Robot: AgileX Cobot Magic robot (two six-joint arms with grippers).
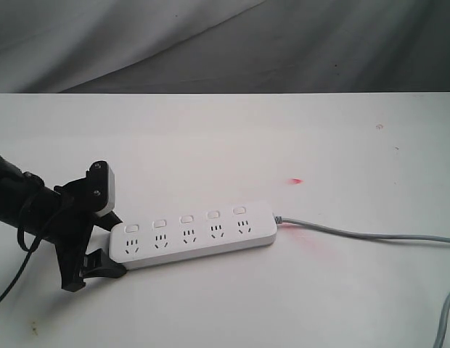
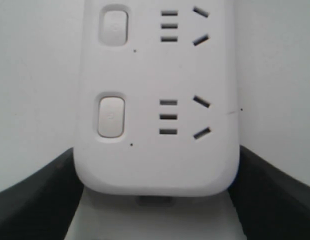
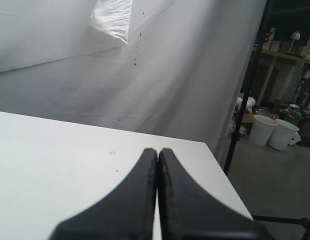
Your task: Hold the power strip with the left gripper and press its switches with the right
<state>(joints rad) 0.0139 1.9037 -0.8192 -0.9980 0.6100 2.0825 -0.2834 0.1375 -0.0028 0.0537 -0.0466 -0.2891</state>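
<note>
The white power strip [image 1: 192,235] lies on the table, slightly slanted, with its grey cord [image 1: 356,234] running off to the right. Its switches [image 1: 186,218] form a row above the sockets; two of them, each with its switch [image 2: 111,116], show in the left wrist view. My left gripper [image 1: 116,245] straddles the strip's left end [image 2: 157,170], a black finger [image 2: 40,200] against each side. My right gripper [image 3: 158,150] is shut and holds nothing. It hovers over bare table near a corner and is out of the exterior view.
A small red light spot [image 1: 295,180] and a pink glow [image 1: 312,246] mark the white table [image 1: 283,138]. A grey cloth backdrop [image 1: 210,43] hangs behind. Past the table's edge [image 3: 230,190] stand a black pole [image 3: 245,100] and white buckets [image 3: 275,132].
</note>
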